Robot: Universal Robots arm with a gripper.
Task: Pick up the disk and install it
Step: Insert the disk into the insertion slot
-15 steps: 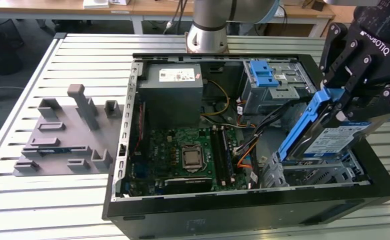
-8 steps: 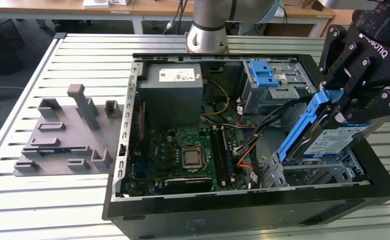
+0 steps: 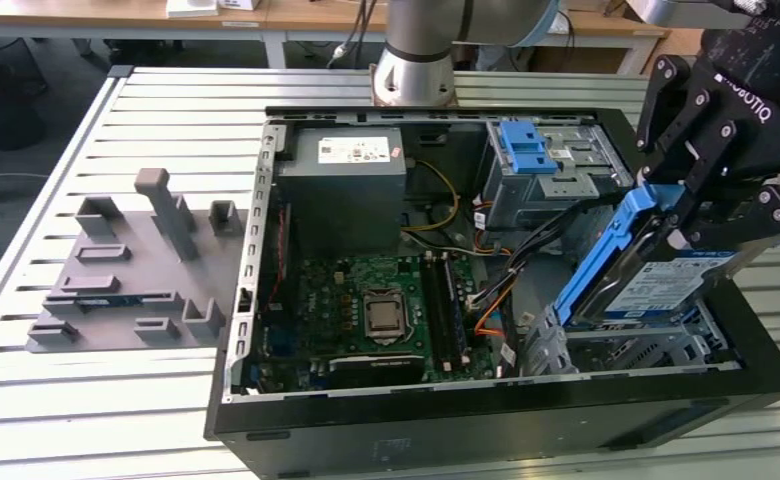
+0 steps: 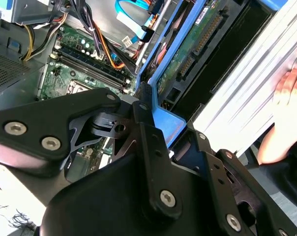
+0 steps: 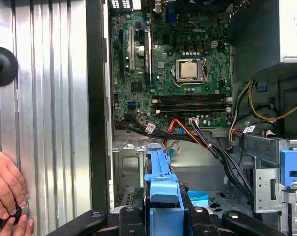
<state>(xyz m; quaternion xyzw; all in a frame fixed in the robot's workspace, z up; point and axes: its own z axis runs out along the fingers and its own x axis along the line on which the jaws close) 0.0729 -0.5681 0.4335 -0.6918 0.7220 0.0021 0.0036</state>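
Note:
My gripper is shut on the disk, a silver drive with a white-and-blue label and blue side rails. It holds the disk tilted on edge over the grey drive cage, at the exterior view's right front corner of the open computer case. The disk's lower end is at the top of the cage. In the second wrist view the black fingers clamp the blue rail, and the disk's green circuit board faces the camera. The first wrist view has the blue rail between the fingers.
Inside the case are the motherboard, a grey power-supply box, a blue latch on a metal cage and loose cables. A grey fixture lies on the slatted table. A person's hand rests beside the case.

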